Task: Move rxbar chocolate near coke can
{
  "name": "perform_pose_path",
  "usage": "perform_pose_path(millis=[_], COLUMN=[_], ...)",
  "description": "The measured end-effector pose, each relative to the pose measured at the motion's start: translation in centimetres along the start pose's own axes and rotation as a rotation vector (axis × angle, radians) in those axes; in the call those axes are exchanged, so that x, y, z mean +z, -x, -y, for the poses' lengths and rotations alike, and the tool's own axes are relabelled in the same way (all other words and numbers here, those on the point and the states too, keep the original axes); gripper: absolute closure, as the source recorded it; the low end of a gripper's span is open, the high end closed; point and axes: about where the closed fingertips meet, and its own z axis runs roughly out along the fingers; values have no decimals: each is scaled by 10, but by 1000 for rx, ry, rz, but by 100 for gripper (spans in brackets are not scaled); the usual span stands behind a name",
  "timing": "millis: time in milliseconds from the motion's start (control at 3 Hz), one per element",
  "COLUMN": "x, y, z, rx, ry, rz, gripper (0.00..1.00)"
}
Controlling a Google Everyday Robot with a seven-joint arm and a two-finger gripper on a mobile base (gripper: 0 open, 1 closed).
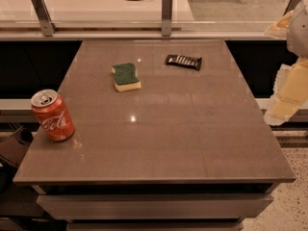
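Observation:
The rxbar chocolate (pixel 183 61) is a flat black wrapped bar with white lettering, lying at the far right of the grey table (pixel 192 138). The coke can (pixel 52 115) is red with white script and a silver top, and stands upright at the table's left edge, nearer the front. My gripper (pixel 280 109) hangs at the right edge of the view, off the table's right side, well apart from the bar and far from the can. It holds nothing that I can see.
A green-and-yellow sponge (pixel 126 76) lies on the table left of the bar, between bar and can. A glass rail with metal posts (pixel 166 13) runs along the table's far edge. A drawer front (pixel 154 205) sits below the near edge.

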Motion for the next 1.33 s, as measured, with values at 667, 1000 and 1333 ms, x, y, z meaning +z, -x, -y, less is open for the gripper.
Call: perform_pose_path(millis=[667,1000,1333], x=[0,5,21], y=[0,-2,-2], z=[21,51,88], rx=[5,47,117], ry=[-15,-58,-89], rz=[36,118,228], gripper=[0,0,0])
